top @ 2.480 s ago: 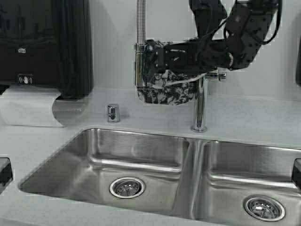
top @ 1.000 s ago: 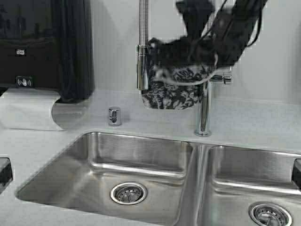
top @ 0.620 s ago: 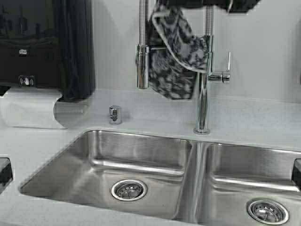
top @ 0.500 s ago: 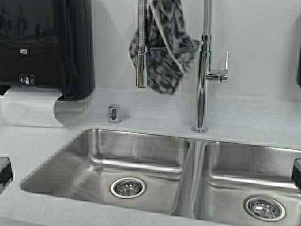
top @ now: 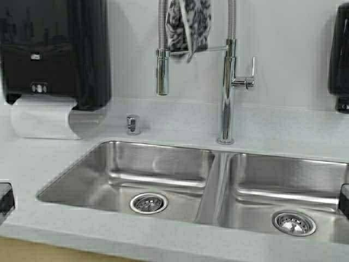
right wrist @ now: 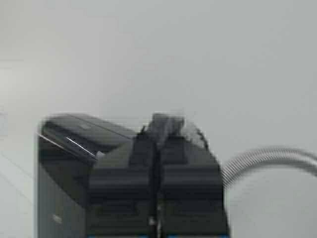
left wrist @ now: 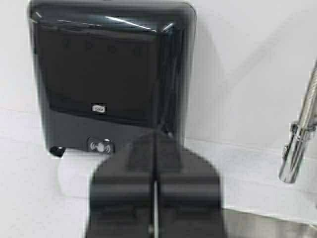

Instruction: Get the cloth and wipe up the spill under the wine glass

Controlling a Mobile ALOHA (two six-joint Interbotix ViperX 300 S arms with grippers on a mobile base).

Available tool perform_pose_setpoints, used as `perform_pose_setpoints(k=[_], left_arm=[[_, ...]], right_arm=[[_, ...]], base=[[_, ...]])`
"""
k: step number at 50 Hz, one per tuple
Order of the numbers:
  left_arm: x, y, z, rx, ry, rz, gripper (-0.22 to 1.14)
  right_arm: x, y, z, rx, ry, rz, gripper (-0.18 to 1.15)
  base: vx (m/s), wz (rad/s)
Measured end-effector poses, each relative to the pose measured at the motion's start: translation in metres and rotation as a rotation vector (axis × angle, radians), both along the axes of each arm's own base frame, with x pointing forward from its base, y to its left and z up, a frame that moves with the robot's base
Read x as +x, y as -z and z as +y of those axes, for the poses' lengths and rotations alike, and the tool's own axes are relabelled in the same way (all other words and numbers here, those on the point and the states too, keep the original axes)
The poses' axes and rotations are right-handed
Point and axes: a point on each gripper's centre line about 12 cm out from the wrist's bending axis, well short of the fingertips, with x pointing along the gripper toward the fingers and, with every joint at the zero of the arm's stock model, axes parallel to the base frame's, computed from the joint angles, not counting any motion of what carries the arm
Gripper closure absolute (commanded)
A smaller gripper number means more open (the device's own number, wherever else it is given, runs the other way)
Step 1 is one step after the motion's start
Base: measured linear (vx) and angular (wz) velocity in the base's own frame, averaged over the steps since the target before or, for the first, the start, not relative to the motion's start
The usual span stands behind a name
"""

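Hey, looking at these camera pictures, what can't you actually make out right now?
- Wine glass and spill: in no view.
- Cloth: in the high view, the top edge cuts off its upper part and whatever holds it.
- Right wrist view: the shut right hand covers the cloth; only a blurred tuft shows.
- Paper towel: in the left wrist view, the shut left hand hides most of it.

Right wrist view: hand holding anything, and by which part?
Yes: the right hand is shut on the cloth, pinching a bunched bit of it; which edge cannot be told. The left hand is shut, empty.
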Motion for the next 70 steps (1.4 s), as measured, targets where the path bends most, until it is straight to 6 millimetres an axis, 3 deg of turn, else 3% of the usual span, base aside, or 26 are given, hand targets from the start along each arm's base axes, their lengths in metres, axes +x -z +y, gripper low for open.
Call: perform_pose_setpoints(k=[14, 30, 44, 63, 70], left_arm=[[0.0, 0.0, 0.0, -0.011, 0.0, 0.0, 0.89], [0.0, 0.0, 0.0, -0.023, -0.001, 0.002, 0.89], [0.0, 0.0, 0.0, -0.029, 0.0, 0.002, 0.89], [0.0, 0.0, 0.0, -0.029, -0.001, 0.002, 0.89], [0.0, 0.0, 0.0, -0.029, -0.002, 0.002, 0.89]], right_arm=[[-0.04, -0.032, 0.005, -0.017, -0.071, -0.003, 0.91], [-0.054, -0.041, 0.0, -0.032, -0.082, 0.011, 0.91], [-0.054, -0.013, -0.001, -0.072, -0.078, 0.068, 0.91], [-0.062, 0.055, -0.008, -0.172, -0.077, 0.207, 0.91], [-0.061, 0.066, -0.007, -0.186, -0.077, 0.236, 0.91]], base=[[-0.1, 0.15], [-0.12, 0.31], [-0.13, 0.49], [-0.12, 0.45], [-0.12, 0.42]])
